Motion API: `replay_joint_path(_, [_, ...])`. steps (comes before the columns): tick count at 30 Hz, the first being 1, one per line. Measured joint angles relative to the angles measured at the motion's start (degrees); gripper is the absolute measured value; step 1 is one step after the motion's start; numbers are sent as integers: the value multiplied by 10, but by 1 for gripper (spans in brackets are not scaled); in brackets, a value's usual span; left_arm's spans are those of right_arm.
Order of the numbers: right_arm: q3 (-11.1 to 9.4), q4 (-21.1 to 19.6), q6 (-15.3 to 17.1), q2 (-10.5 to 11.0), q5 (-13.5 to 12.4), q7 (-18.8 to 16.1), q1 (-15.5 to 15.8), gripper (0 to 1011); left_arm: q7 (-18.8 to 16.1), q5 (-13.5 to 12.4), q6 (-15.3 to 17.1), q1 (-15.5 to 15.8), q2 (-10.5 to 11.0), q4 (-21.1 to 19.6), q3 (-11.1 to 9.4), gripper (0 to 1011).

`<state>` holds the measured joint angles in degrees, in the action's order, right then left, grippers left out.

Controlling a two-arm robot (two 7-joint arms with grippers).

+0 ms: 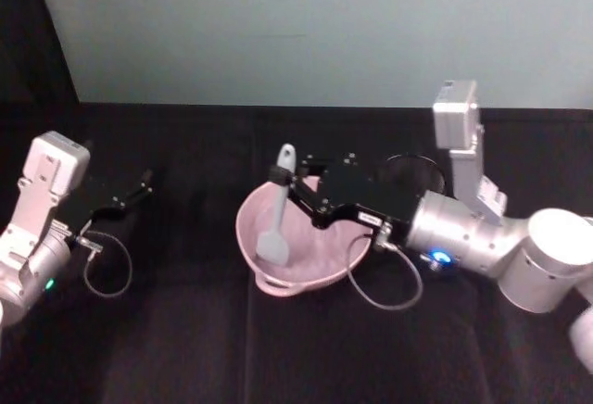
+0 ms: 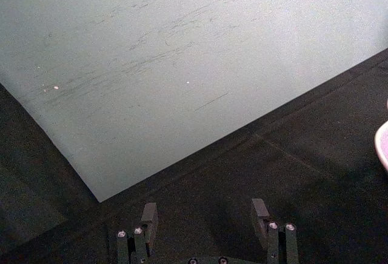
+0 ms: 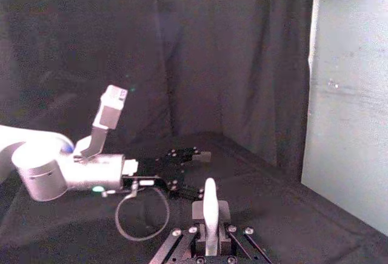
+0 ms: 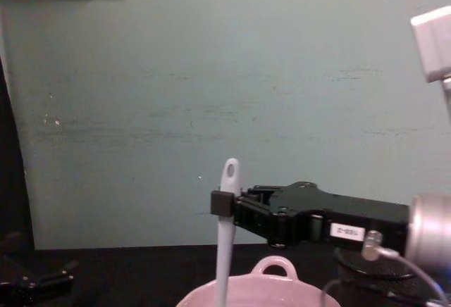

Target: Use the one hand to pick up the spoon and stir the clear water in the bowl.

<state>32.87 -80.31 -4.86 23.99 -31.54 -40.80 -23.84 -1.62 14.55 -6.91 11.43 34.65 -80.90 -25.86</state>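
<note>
Your right tool (image 1: 281,175) is shut tight on the spoon (image 1: 277,214), pinching the handle just under its top end. The tip with the little hole sticks up above the tool. The rest of the spoon hangs almost straight down below it. The scoop end is low inside the pink bowl (image 1: 315,279). You cannot make out the water against the pink.

Look at the edges. The scoop sits close to the bowl's wall on the side past the tool's fingertips, so there is little room that way. Back toward the tool's wrist, the inside of the bowl is open and wide. The bowl's loop handle (image 4: 273,267) is on the near rim, below the tool. A grey cable (image 1: 384,285) hangs in a loop under the wrist and passes by the rim on that side. You cannot tell if it touches. A black mesh cup (image 1: 414,170) stands just behind the wrist, beside the bowl.

Past the fingertips, the black worktop (image 1: 185,330) lies bare all the way to your left tool (image 1: 141,188). That one is parked well apart from the bowl, with its jaws wide and nothing between them. The pale green wall (image 1: 324,24) rises behind the far edge of the worktop, beyond both tools.
</note>
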Motion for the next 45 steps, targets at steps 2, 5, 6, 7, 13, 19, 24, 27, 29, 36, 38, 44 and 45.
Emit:
replay_joint_path(2, [4,24,-10,-14,6,1,-13,114,0,0,0,0,0,0,0,1011])
replay_joint_path(5, [6,55,-30,-31,20,8,-29,114,0,0,0,0,0,0,0,1011])
replay_joint_path(6, [6,70,-40,-38,29,16,-36,116,0,0,0,0,0,0,0,1011])
replay_joint_path(7, [6,70,-40,-38,29,16,-36,116,0,0,0,0,0,0,0,1011])
replay_joint_path(13, [-9,117,-65,-52,70,55,-58,114,0,0,0,0,0,0,0,1011])
replay_joint_path(19, [-28,96,-62,-26,87,68,-47,114,0,0,0,0,0,0,0,1011])
replay_joint_path(24, [-47,39,-42,5,76,64,-12,114,0,0,0,0,0,0,0,1011])
replay_joint_path(27, [-58,-2,-28,22,58,54,15,114,0,0,0,0,0,0,0,1011])
replay_joint_path(29, [-62,-29,-16,32,42,47,35,116,0,0,0,0,0,0,0,1011])
replay_joint_path(36, [-56,-69,9,39,7,30,64,116,0,0,0,0,0,0,0,1011])
replay_joint_path(38, [-46,-70,13,33,2,28,64,114,0,0,0,0,0,0,0,1011])
replay_joint_path(44, [-21,-33,4,-4,11,39,41,116,0,0,0,0,0,0,0,1011])
replay_joint_path(45, [-17,-20,-3,-14,18,43,34,116,0,0,0,0,0,0,0,1011])
